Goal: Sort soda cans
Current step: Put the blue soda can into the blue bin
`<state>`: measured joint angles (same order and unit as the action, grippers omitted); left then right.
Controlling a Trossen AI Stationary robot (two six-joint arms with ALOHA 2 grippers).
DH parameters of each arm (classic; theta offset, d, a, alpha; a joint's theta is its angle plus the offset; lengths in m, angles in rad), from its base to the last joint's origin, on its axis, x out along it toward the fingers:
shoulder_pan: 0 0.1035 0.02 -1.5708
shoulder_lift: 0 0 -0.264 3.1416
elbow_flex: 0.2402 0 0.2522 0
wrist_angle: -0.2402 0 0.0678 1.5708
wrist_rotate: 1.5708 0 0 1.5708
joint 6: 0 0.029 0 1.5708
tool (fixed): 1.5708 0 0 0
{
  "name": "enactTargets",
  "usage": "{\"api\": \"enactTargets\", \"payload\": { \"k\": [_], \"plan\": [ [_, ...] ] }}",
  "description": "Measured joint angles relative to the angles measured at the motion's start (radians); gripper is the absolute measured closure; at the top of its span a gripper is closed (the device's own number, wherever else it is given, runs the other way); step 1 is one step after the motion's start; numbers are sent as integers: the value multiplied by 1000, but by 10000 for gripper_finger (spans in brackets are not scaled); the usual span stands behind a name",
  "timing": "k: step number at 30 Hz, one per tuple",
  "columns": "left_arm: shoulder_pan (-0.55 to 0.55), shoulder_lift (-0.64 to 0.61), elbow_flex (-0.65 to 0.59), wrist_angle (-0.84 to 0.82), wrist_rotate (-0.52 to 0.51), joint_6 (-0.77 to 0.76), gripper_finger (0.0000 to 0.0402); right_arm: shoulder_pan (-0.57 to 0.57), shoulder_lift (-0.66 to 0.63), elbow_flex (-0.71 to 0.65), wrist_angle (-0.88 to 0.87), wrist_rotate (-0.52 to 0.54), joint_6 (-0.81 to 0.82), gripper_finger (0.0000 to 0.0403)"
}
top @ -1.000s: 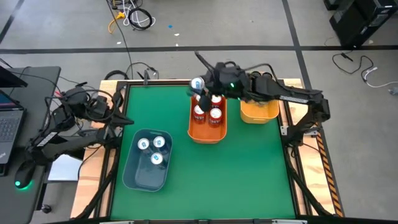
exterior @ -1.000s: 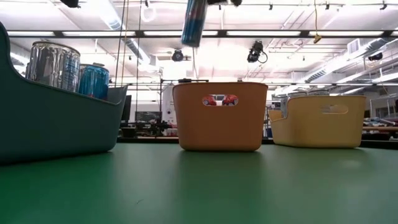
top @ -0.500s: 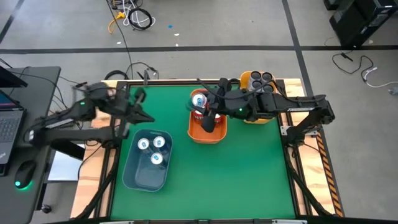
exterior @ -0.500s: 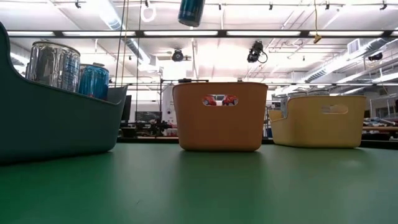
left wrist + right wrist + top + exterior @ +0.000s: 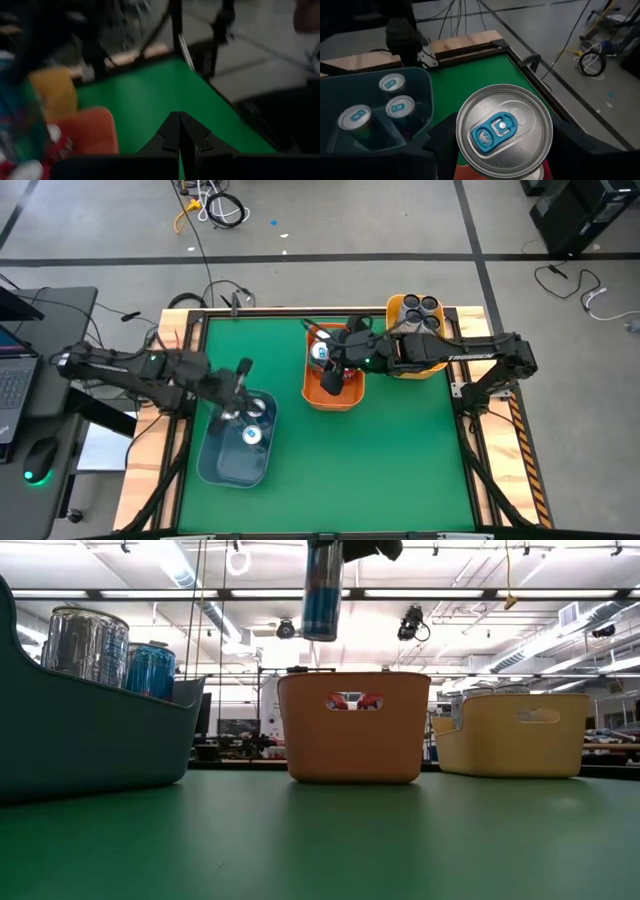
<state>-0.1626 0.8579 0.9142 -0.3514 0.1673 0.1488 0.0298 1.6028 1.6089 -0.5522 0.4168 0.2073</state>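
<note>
My right gripper point(image 5: 333, 367) is shut on a teal-blue can with a silver top point(image 5: 320, 352), held above the orange bin point(image 5: 312, 395). The same can shows in the low view point(image 5: 322, 595) and the right wrist view point(image 5: 504, 131). Red cans point(image 5: 350, 700) stand in the orange bin. Dark cans point(image 5: 420, 307) stand in the yellow bin point(image 5: 415, 368). Three teal-blue cans point(image 5: 390, 82) stand in the blue bin point(image 5: 215, 465). My left gripper point(image 5: 243, 372) is shut and empty point(image 5: 179, 131), above the blue bin's far end. My right gripper pinches the can's upper side wall point(image 5: 322, 560) between its two fingers point(image 5: 437, 147), one on each side just below the top rim. The fingers come from the table's right side, slanting down. The can hangs upright, lifted clear above the orange bin.
The three bins stand on the green table point(image 5: 400, 450): blue at near left, orange in the middle, yellow at far right. A raised wooden frame point(image 5: 475, 470) edges the table. Bare green surface lies toward the near edge and right.
My left arm has swung from the table's left edge toward the right, and its gripper now stands over the blue bin. My right gripper has carried the can from the orange bin's far end toward the near edge. The can was tilted, went up, and now hangs lower and upright.
</note>
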Motion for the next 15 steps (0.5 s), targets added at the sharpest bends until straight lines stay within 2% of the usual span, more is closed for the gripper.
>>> {"api": "enactTargets", "payload": {
  "k": [4,7,11,15],
  "plan": [
    [-204,45,41,-159,-200,-64,401,28,0,-18,29,1,3,177],
    [-344,116,85,-269,-305,-153,401,65,0,-19,28,-2,3,177],
    [-504,229,155,-368,-327,-289,401,99,0,-19,22,-2,7,177],
    [-635,327,218,-421,-276,-471,401,119,0,-19,14,5,28,177]
  ]
}}
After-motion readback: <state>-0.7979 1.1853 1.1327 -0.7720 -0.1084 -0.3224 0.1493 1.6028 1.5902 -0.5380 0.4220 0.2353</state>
